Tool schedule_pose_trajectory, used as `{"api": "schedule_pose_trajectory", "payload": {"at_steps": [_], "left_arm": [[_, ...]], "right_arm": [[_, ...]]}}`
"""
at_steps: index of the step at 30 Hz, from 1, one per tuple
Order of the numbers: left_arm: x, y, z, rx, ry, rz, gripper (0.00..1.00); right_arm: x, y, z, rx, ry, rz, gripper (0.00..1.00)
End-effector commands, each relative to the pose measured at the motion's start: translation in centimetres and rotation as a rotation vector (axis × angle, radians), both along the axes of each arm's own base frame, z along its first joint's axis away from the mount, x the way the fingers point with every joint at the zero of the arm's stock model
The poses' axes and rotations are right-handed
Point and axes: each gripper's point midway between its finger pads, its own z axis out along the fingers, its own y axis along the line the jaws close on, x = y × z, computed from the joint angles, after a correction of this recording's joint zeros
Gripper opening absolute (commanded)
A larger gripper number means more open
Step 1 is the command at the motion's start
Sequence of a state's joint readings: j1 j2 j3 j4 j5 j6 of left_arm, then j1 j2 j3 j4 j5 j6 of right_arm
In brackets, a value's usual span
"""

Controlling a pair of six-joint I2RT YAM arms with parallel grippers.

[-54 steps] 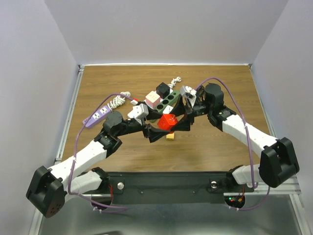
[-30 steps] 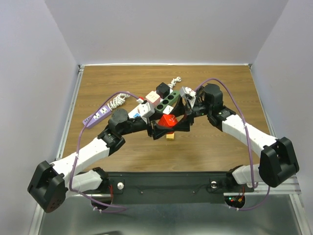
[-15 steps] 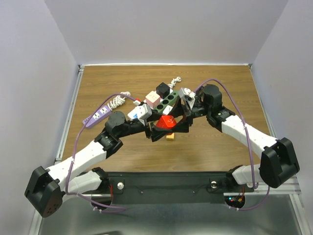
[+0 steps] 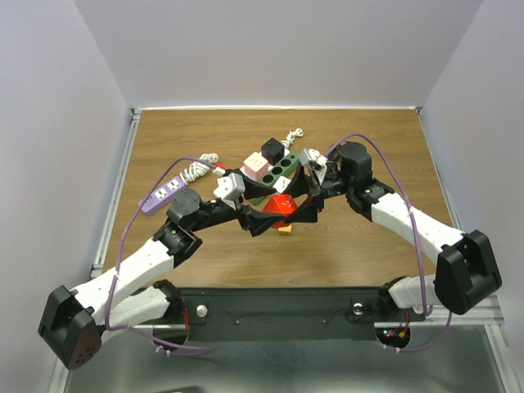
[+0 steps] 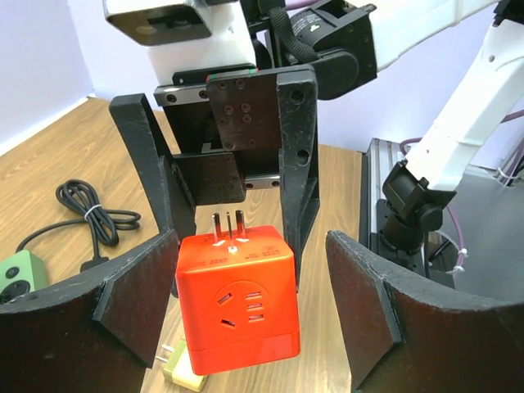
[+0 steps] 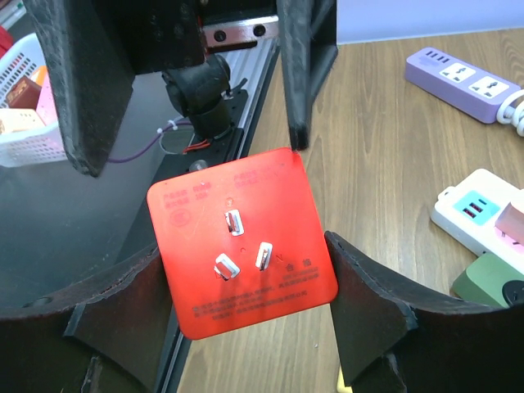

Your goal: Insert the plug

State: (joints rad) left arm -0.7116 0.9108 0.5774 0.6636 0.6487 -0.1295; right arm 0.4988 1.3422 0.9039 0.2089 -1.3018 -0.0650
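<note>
Holding the red cube plug point(image 4: 282, 204) high above the middle of the worktop point(image 4: 368, 155), I have it pinched in my right claw point(image 6: 241, 270) alone, one pad on each side face. My left claw point(image 5: 250, 286) stands spread around the same cube, with a clear gap at only one pad, so it carries none of the weight.

The three prongs point back at my own right wrist, and the socket face looks towards my left. As I judge it, that is the main trouble. From this grip I cannot press the prongs into any strip without a turn or a fresh hold.

The green strip point(image 4: 278, 168) lies at about twelve o'clock from the cube and the purple strip point(image 4: 160, 193) out at nine to ten o'clock. A white strip with a teal face point(image 6: 475, 209) sits between them.

The cube sits skewed between my right pads, and its faces look smooth. A nudge from a left finger passing close by could twist it or slide it out. It would then drop onto the small yellow plug point(image 5: 184, 368) lying right under it.

My two claws are crossed at close quarters, so any careless sweep could also knock finger against finger.
</note>
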Motion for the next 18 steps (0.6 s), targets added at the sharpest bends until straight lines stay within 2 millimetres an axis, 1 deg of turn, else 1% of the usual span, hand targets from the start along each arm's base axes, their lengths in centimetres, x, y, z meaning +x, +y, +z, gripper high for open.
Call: {"api": "schedule_pose_trajectory", "payload": {"at_steps": [1, 2, 7, 13, 18], "left_arm": [[0.2, -0.4, 0.6, -0.023, -0.015, -0.013, 0.84], [0.5, -0.6, 0.1, -0.011, 0.0, -0.012, 0.84], [1.4, -1.1, -0.7, 0.012, 0.024, 0.006, 0.84], [1.4, -1.1, -0.6, 0.011, 0.018, 0.001, 0.83], [1.1, -1.6, -1.3, 0.032, 0.031, -0.039, 0.82]], "right_arm": [[-0.1, -0.2, 1.5, 0.033, -0.06, 0.013, 0.0], [-0.2, -0.1, 1.5, 0.033, -0.062, 0.013, 0.0], [-0.2, -0.2, 1.6, 0.035, -0.068, 0.013, 0.0], [-0.4, -0.2, 1.6, 0.035, -0.068, 0.018, 0.0], [-0.3, -0.2, 1.7, 0.036, -0.072, 0.015, 0.0]]}}
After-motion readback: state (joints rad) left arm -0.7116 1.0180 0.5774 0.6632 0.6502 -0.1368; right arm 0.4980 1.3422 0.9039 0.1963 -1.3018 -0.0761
